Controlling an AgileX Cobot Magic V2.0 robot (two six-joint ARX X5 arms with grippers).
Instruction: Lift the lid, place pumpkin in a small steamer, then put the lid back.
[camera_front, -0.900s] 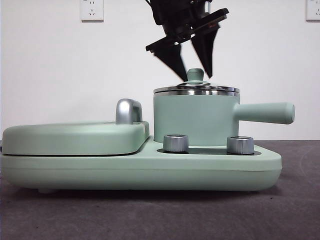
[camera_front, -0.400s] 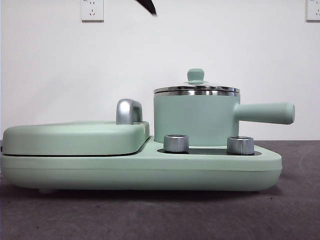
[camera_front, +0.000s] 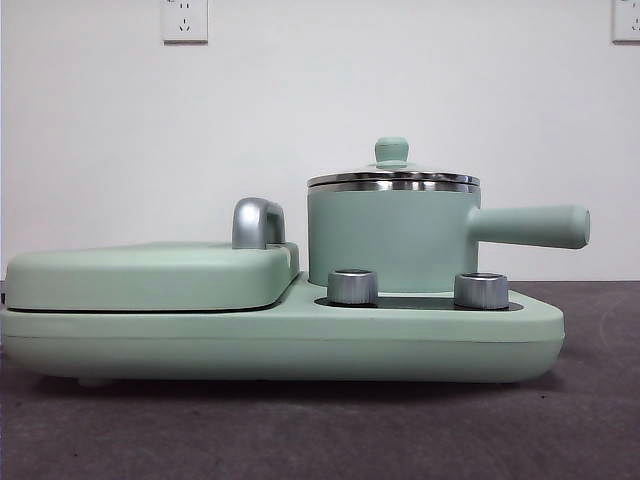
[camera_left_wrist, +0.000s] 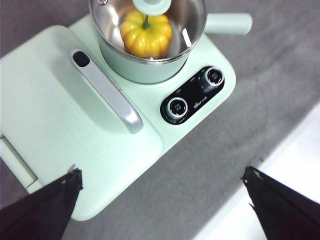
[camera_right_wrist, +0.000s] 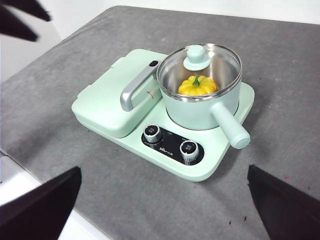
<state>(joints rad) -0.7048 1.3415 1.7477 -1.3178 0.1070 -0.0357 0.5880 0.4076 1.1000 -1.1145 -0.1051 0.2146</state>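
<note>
Plainly, you are at the end of the job, with nothing left in hand. Reading the front view from the left, the flat mint-green cover (camera_front: 150, 275) lies shut on the wide base (camera_front: 280, 345), its steel handle (camera_front: 258, 222) standing just beside the small steamer (camera_front: 390, 240), whose long side handle points off to the right. The lid (camera_front: 392, 178) sits level on the steamer's steel rim, knob up, and through its glass both wrist views show the pumpkin (camera_right_wrist: 197, 85) resting inside the pot, stem upward. Your left gripper (camera_left_wrist: 162, 187) hangs high over the base with its jaws wide apart and empty; your right gripper (camera_right_wrist: 165, 182) is likewise well clear above the grey worktop (camera_right_wrist: 300, 100), jaws spread and holding nothing. All three steps look done to me, so the next move calls only for parking both arms without brushing the side handle.
</note>
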